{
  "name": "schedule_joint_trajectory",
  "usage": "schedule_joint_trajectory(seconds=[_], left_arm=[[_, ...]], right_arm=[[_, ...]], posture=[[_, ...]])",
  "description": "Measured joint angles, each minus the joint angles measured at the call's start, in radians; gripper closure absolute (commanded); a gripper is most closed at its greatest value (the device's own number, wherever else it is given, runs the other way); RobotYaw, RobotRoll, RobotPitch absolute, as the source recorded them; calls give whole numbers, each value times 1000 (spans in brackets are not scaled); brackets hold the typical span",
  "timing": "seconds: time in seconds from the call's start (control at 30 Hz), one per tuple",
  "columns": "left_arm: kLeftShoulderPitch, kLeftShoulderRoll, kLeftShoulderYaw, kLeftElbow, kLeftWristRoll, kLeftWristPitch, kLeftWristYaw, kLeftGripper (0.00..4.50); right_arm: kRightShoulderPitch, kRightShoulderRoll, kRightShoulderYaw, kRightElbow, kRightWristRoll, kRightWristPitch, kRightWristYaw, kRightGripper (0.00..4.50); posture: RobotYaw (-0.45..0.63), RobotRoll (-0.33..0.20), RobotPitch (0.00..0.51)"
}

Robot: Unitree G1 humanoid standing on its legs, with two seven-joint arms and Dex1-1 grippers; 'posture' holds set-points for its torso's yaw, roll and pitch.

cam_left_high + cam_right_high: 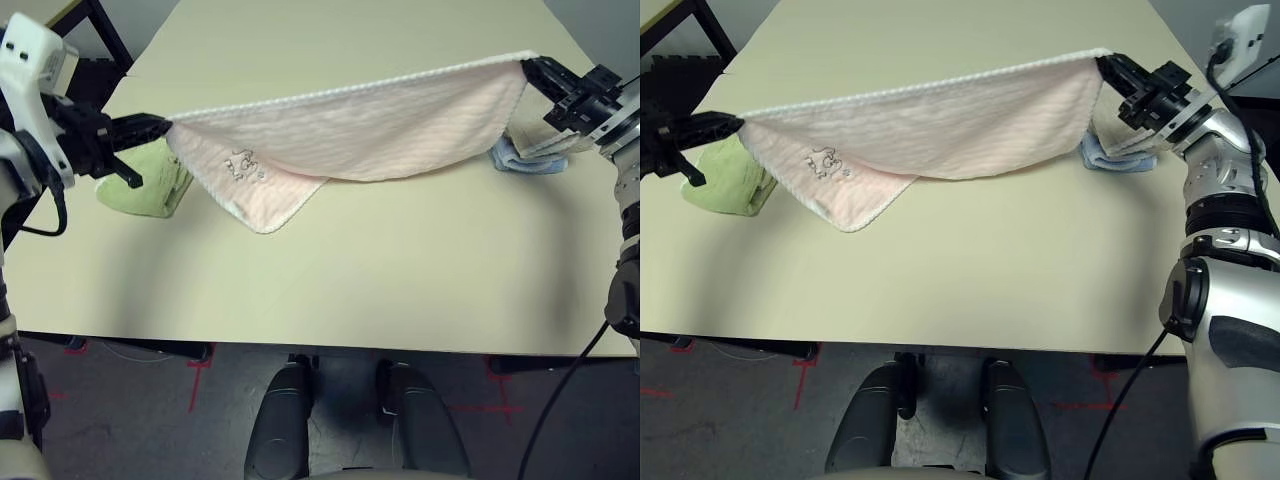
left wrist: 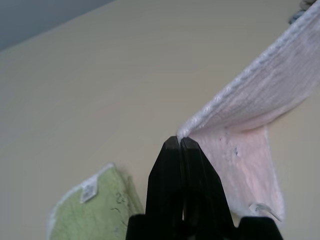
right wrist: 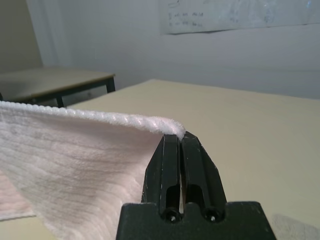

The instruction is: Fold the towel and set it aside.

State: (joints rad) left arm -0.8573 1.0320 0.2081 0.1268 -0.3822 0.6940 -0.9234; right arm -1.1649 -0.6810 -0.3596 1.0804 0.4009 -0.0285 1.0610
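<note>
We have the towel stretched above the worktop, left fingers and right fingers clamped on its two corners. It's lifted; we judge folding and setting aside remain.

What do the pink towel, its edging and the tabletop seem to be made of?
Towel: soft cotton-like terry, matte, judging by its fuzzy, ribbed surface.
Edging: probably thick whitish yarn, since it looks twisted like cord.
Tabletop: smooth, pale, low-sheen; perhaps laminate, as no grain shows, though painted board is possible.
</note>
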Motion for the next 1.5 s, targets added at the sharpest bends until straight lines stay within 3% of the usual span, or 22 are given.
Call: schedule_joint_trajectory(seconds=[0.2,0.37,0.5,0.63,0.73,0.83,0.97,1.07,1.27,1.5], left_arm=[[-91,-1,-68,131,55,-83,-5,4428],[-173,-108,-84,313,131,-189,127,4428],[-320,-209,-99,583,213,-409,286,4428],[-471,-253,-114,810,275,-607,369,4428],[-551,-268,-109,911,289,-720,390,4428],[-554,-278,-75,922,263,-781,347,4428],[-498,-289,-29,907,200,-806,245,4428],[-429,-281,-27,852,172,-739,127,4428],[-193,-147,-60,602,121,-444,-140,4428],[159,-20,-44,271,54,-192,-255,4428]], right_arm=[[-48,-9,21,54,-28,77,-3,4500],[-137,82,26,134,-73,-15,-207,4500],[-208,131,27,183,-114,-114,-366,4500],[-252,148,27,211,-147,-192,-455,4500],[-287,145,13,217,-149,-247,-477,4500],[-296,127,-11,217,-144,-274,-463,4500],[-270,105,-46,216,-124,-283,-418,4500],[-236,79,-52,217,-113,-279,-377,4500],[-121,20,-31,207,-110,-144,-106,4500],[28,-3,80,162,-176,-90,167,4500]], posture=[[34,0,268],[41,0,305],[52,0,330],[55,0,343],[41,0,350],[28,0,355],[22,0,361],[22,0,360],[18,0,342],[25,0,303]])
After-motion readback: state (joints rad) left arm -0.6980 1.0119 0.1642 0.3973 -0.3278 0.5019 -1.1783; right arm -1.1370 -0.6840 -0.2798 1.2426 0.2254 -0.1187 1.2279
